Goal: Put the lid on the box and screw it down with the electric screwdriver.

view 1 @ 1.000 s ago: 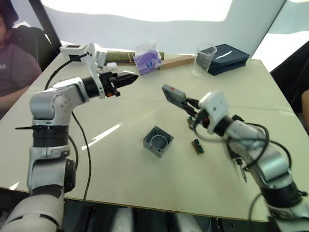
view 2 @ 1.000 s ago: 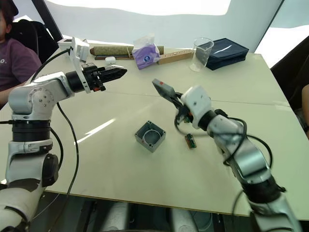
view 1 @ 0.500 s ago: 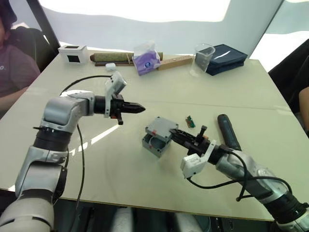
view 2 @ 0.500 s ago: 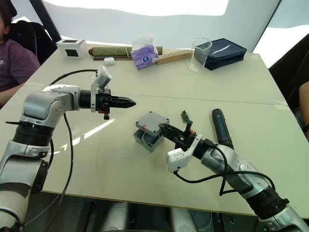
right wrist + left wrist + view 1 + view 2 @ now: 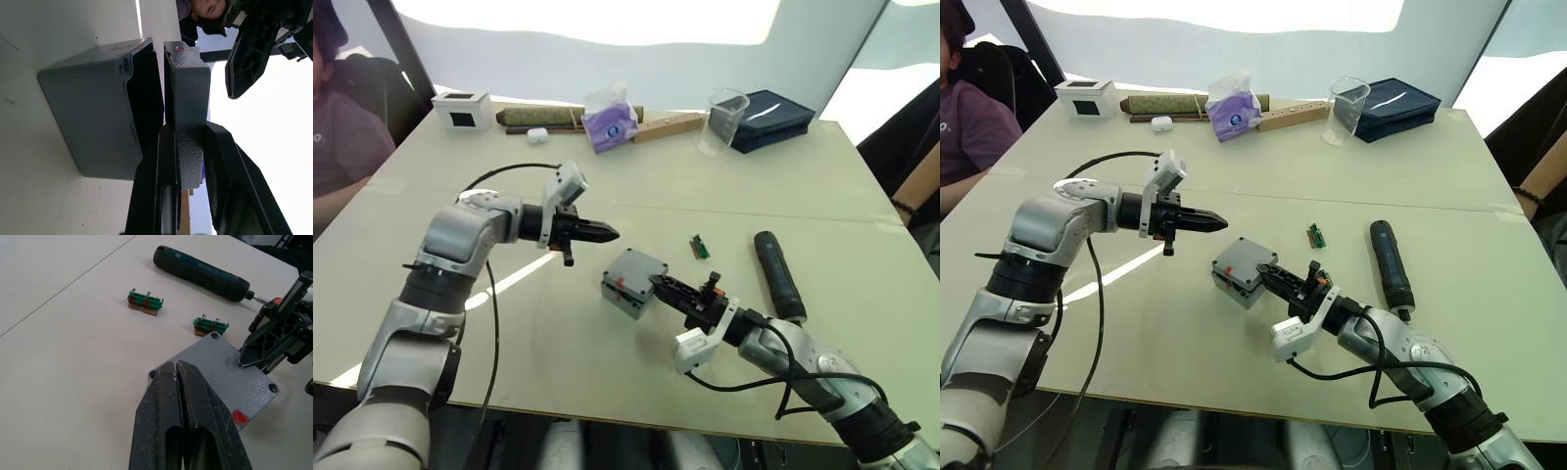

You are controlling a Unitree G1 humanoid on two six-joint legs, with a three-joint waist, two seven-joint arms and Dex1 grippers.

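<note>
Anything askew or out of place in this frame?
Yes: the lid is not seated. Shut in the right gripper, it hovers over the box with a gap between them. The electric screwdriver lies untouched on the table.

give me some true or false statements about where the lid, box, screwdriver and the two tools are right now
1. The right tool grips the lid by its edge. True.
2. The lid lies on the table far from the box. False: it sits over the box, with a gap showing on one side in the right wrist view.
3. The electric screwdriver is held in the left tool. False: it lies on the table, and the left tool is shut with nothing in it, hovering near the box.
4. Two small green strips lie on the table between the box and the screwdriver. True.
</note>
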